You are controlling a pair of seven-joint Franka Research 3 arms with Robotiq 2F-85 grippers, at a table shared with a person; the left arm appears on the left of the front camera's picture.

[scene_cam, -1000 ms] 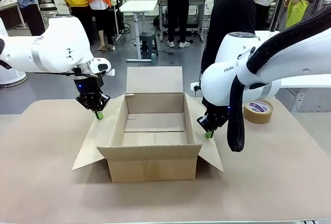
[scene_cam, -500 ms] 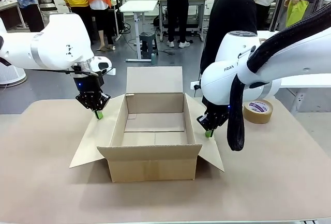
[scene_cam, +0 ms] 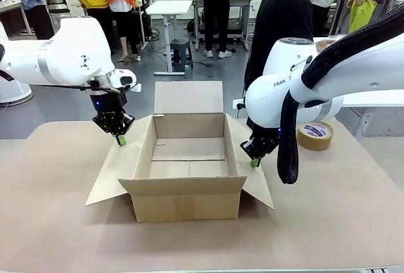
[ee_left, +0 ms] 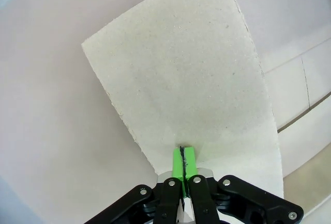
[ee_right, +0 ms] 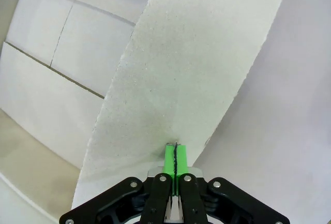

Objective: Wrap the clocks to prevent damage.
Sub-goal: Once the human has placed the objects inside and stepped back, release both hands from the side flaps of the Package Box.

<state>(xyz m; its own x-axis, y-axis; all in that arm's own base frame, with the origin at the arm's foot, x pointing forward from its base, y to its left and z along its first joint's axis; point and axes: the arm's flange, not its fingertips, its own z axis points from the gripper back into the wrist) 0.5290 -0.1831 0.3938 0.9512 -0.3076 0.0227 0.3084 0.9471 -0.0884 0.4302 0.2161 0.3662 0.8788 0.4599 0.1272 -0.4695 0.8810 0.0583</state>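
- At table centre, open cardboard box [scene_cam: 187, 191], top facing up.
- Left gripper [scene_cam: 120, 139] fingers together, tip on left flap [scene_cam: 117, 169]; right gripper [scene_cam: 254, 163] likewise pressed shut, on right flap [scene_cam: 255, 181].
- Judgement: press both flaps outward evenly and gently so the box doesn't slide or tip.
- Tape roll [scene_cam: 314, 135] sits near the right arm.

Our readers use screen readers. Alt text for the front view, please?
An open, empty cardboard box stands on a table, its side flaps spread; the shut left gripper touches the left flap, the shut right gripper the right flap. A tape roll lies to the right, and a person stands behind.
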